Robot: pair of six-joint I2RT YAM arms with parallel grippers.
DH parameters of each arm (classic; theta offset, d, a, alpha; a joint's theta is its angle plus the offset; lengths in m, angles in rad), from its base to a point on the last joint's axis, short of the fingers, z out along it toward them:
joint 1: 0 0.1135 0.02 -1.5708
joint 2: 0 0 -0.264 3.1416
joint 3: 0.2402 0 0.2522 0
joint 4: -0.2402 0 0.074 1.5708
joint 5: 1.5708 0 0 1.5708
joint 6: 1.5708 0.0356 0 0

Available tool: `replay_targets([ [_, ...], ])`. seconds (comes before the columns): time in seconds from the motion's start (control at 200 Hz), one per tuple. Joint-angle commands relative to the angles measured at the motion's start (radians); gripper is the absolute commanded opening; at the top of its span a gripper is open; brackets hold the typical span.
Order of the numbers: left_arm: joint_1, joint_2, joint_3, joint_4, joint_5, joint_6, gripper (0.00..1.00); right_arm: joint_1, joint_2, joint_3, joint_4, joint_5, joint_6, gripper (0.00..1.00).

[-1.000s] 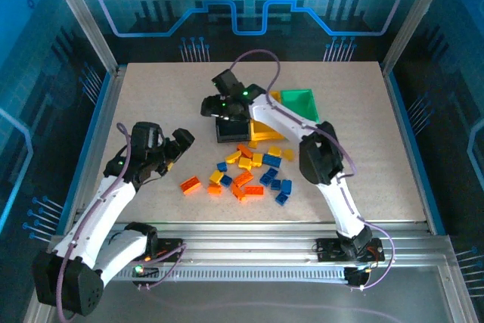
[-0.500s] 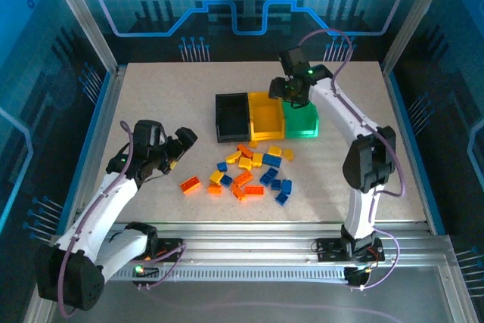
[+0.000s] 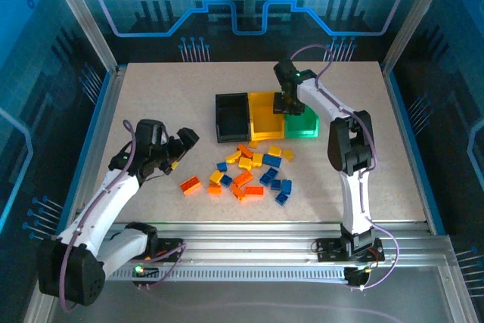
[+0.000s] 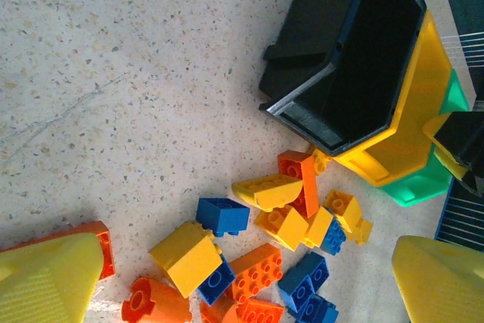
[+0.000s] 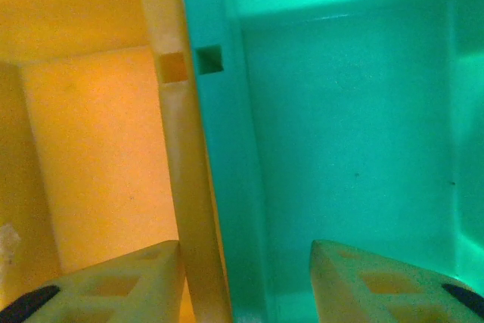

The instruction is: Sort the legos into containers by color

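The legos [image 3: 249, 171] lie in a loose pile of yellow, orange and blue bricks in front of the containers, with one orange brick [image 3: 190, 184] apart at the left. The black bin [image 3: 231, 116], yellow bin [image 3: 262, 122] and green bin [image 3: 303, 123] stand joined in a row. My right gripper [image 3: 283, 104] reaches down over the yellow-green divide. In the right wrist view it [image 5: 246, 285] straddles the joined walls [image 5: 181, 156]: one finger in the yellow bin [image 5: 98, 149] against the wall, the other in the green bin [image 5: 355, 149] with a gap. My left gripper [image 4: 242, 285] hangs open over the pile's left side, holding nothing.
All three bins look empty inside. Bare speckled tabletop [image 3: 151, 88] stretches left of the bins and right of the pile [image 3: 363, 164]. Metal frame rails border the table at both sides and along the near edge [image 3: 265, 228].
The right arm swung from over the black bin to the green bin, then came back and dropped onto the yellow-green divide, its jaws narrowing. The left arm barely moved.
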Motion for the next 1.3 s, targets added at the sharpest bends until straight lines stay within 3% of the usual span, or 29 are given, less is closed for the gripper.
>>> replay_targets([
  [0.0,0.007,0.01,-0.013,0.015,0.022,0.004,0.99,0.012,0.037,0.037,-0.026,-0.004,0.007,0.42],
  [0.2,0.007,0.018,-0.017,0.016,0.017,0.004,0.99,0.048,0.086,0.083,-0.055,0.003,0.017,0.27],
  [0.42,0.007,0.025,-0.023,0.018,0.018,0.001,0.99,0.078,0.118,0.154,-0.064,0.001,0.018,0.0],
  [0.555,0.007,0.023,-0.025,0.012,0.017,0.003,0.99,0.091,0.132,0.214,-0.108,-0.002,0.008,0.0],
  [1.216,0.007,0.022,-0.043,0.024,0.043,0.002,0.99,0.127,0.107,0.127,-0.089,0.01,0.076,0.0],
  [1.296,0.007,0.023,-0.039,0.024,0.047,0.004,0.99,0.127,0.102,0.126,-0.093,0.012,0.084,0.21],
])
